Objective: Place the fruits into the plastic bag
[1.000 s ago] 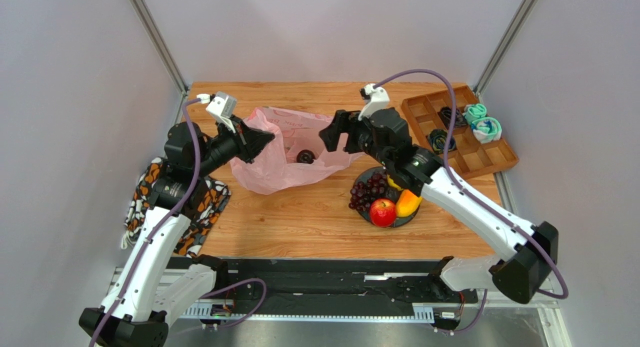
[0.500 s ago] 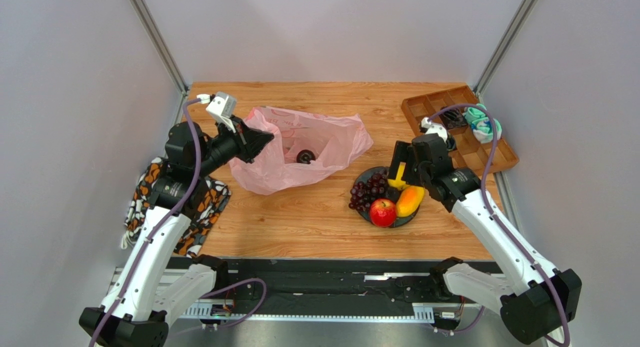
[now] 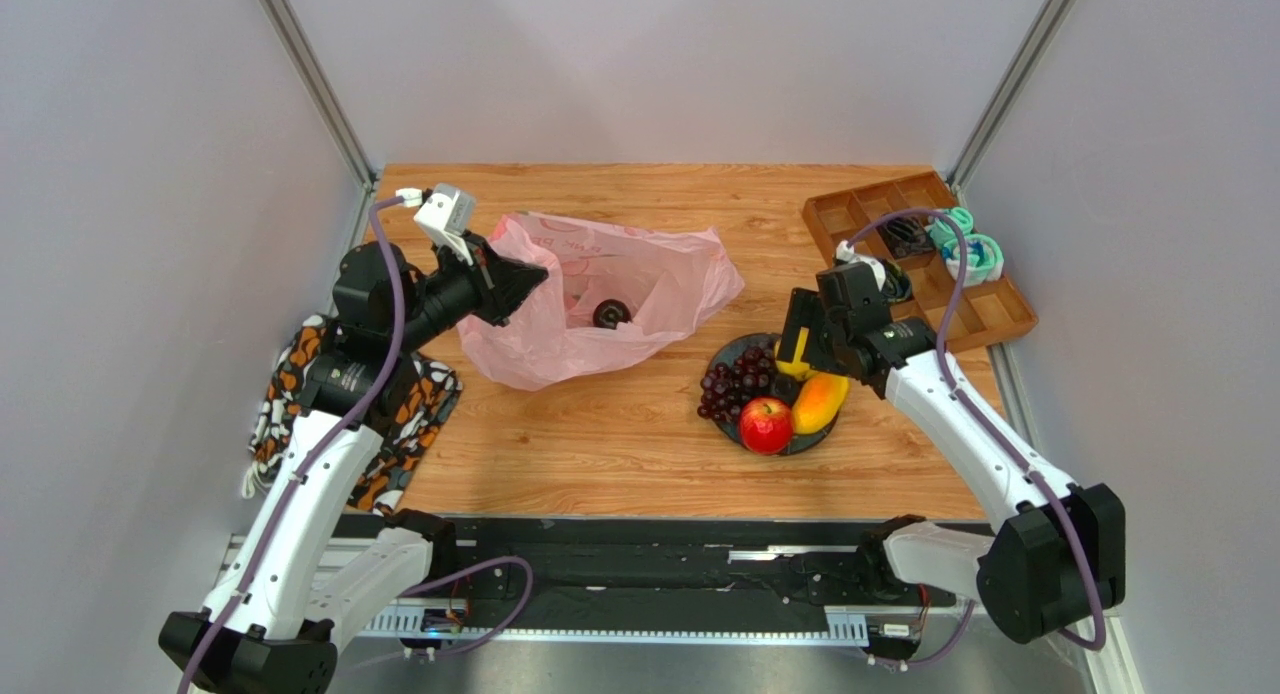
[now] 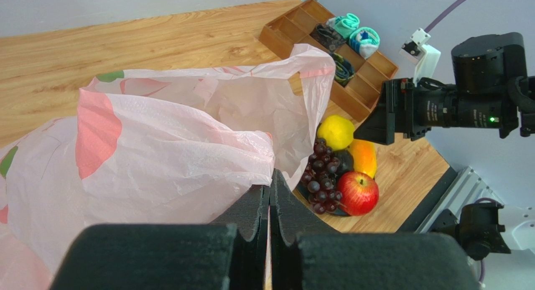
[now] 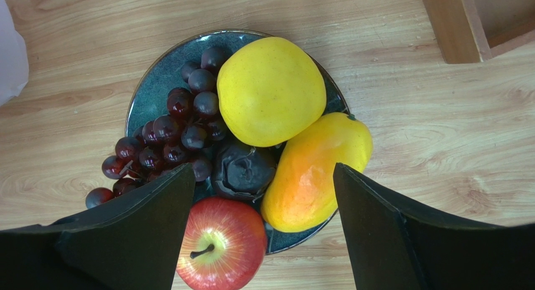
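At 9 o'clock on the table (image 3: 631, 439), beside the patterned cloth (image 3: 301, 382), the left pincer (image 4: 270, 191) is clenched on a fold of the plastic bag (image 4: 176, 146). It holds the near rim up so that the mouth faces up. The bag lies at 11 o'clock of the table's middle, and one small dark ball (image 3: 610, 313) lies inside it.

The step in hand looks like the next pick. The plate (image 5: 151, 92) sits at 4 o'clock from the bag, near it but apart. On the plate:
- the grapes (image 5: 169, 130) lie at 9 o'clock;
- the yellow citrus (image 5: 270, 89) lies at 1 o'clock;
- a yellow-orange oblong fruit (image 5: 314, 177) lies at 4 o'clock;
- the red apple (image 5: 220, 249) lies at 6 o'clock;
- a dark plum-like ball (image 5: 242, 171) sits in the middle.

The right pincer (image 5: 264, 171) hangs over the plate, released and holding nothing, its fingers spread wide to either side of the middle. The next move probably calls for coming down on a single fruit without knocking its neighbours, then carrying it toward 10 o'clock into the open mouth.

Some things are hard to make out:
- Crinkled film hides most of the bag's inside, and the ball in it is too small to name.
- The plum-like ball is half covered by its neighbours.
- The wrist view cuts off the apple's lower edge.
- The bundles in the wooden tray (image 3: 939, 322) at 2 o'clock are too small to identify.
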You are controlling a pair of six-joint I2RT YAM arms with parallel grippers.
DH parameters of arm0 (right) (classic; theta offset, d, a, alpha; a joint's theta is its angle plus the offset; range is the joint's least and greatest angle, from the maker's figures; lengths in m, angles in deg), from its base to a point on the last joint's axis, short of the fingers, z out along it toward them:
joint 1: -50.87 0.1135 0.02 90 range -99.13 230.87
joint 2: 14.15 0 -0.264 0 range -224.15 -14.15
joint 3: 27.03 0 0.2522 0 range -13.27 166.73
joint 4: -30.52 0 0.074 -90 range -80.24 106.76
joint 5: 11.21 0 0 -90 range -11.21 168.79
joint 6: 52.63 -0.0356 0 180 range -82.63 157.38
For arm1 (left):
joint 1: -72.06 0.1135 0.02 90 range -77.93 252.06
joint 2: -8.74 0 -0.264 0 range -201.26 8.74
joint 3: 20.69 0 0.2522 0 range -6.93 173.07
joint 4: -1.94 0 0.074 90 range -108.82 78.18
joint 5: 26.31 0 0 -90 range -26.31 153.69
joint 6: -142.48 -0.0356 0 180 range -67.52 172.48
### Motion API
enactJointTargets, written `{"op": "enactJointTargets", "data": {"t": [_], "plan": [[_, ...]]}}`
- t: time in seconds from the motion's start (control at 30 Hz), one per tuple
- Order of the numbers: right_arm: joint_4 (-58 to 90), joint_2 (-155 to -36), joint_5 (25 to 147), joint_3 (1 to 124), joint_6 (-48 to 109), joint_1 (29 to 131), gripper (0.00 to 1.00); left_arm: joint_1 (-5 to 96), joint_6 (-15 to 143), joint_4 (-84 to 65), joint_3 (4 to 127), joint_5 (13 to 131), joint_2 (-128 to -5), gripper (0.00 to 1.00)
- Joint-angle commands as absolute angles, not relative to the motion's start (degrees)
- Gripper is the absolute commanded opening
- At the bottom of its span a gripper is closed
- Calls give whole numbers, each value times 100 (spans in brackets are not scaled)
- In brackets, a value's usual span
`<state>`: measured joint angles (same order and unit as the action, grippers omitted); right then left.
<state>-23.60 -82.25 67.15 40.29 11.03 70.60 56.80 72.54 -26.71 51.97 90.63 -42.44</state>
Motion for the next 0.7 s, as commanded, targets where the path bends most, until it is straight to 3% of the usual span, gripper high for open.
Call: {"op": "enactJointTargets", "data": {"t": [0.0, 0.67], "plan": [[-1910, -8481, 6745, 4043, 1276, 7047, 85, 5704, 7138, -2597, 5433, 9120, -4232, 0], [-1779, -9650, 6490, 4552, 1804, 7021, 90, 5704, 7156, -2579, 5433, 9173, -4276, 0]]}}
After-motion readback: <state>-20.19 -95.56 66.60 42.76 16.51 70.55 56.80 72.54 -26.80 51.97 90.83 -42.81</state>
